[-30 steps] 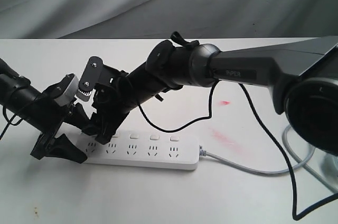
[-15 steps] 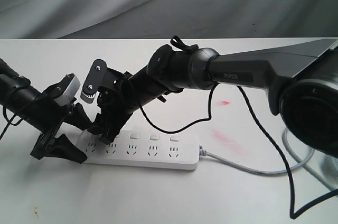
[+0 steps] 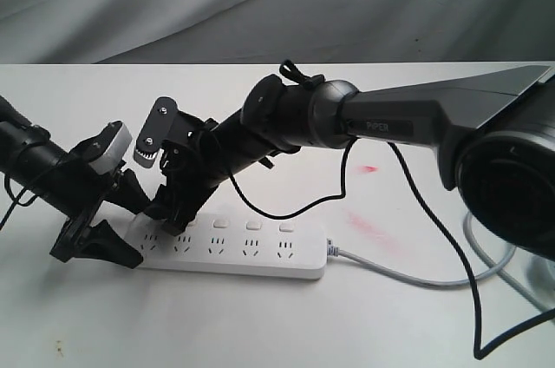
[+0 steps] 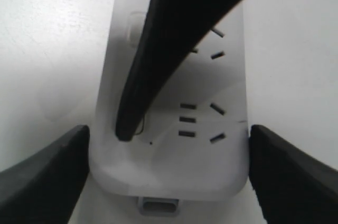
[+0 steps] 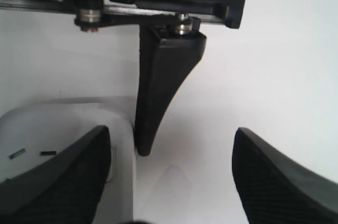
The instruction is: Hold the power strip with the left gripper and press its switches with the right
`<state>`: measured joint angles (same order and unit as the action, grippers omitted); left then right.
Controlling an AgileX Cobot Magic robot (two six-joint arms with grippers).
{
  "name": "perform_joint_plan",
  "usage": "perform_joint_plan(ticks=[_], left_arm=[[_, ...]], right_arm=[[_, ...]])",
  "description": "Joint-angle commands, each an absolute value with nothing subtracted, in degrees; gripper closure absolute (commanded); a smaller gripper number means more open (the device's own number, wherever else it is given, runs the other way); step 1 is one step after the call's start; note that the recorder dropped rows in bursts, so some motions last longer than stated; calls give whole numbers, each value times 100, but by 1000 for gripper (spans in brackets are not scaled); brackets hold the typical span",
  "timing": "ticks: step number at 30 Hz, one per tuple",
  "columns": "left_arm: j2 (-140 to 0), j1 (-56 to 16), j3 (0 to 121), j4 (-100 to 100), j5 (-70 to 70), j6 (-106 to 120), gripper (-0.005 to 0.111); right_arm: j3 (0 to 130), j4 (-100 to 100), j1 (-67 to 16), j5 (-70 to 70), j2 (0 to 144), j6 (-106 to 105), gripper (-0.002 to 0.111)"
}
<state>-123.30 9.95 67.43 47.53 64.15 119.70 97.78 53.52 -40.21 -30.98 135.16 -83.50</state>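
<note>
At the left side of the white worktop [image 3: 260, 325], the left gripper [image 3: 137, 233] comes in low from the left edge and straddles the left end of the power strip [image 3: 251, 251]. Its jaws stand wide, one against each long side of the bar. The left wrist view shows both wedge tips meeting the strip's edges with the rounded end between them, so it grips the strip across its width.

The strip lies flat in the left-centre of the worktop, its length running roughly along the near edge, sockets facing up.

Just beside the left gripper, the right gripper [image 3: 173, 216] reaches down across the middle onto the same end of the strip. Its jaws are partly open and hold nothing. In the left wrist view, one of its fingers [image 4: 158, 65] slants down with its tip resting on the button by the endmost socket. In the right wrist view, the other jaw hangs over bare worktop beyond the strip.

The remaining switches [image 3: 251, 226] sit uncovered in a row along the far side of the bar.

From the strip's right end, the grey cord [image 3: 399, 274] trails across the worktop towards the right edge. A loose black cable [image 3: 295, 207] sags from the right arm above the strip.
</note>
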Motion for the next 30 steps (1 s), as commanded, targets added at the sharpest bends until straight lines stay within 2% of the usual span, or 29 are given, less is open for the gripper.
perform_joint_plan(ticks=[1,30], left_arm=[[-12327,975,6755,4649,6293,11992,66],[-12327,975,6755,4649,6293,11992,66]], right_arm=[[9780,4889,-4009,-3249,13647,-8184,46],[9780,4212,-4009,-3289,13869,-7797,46]])
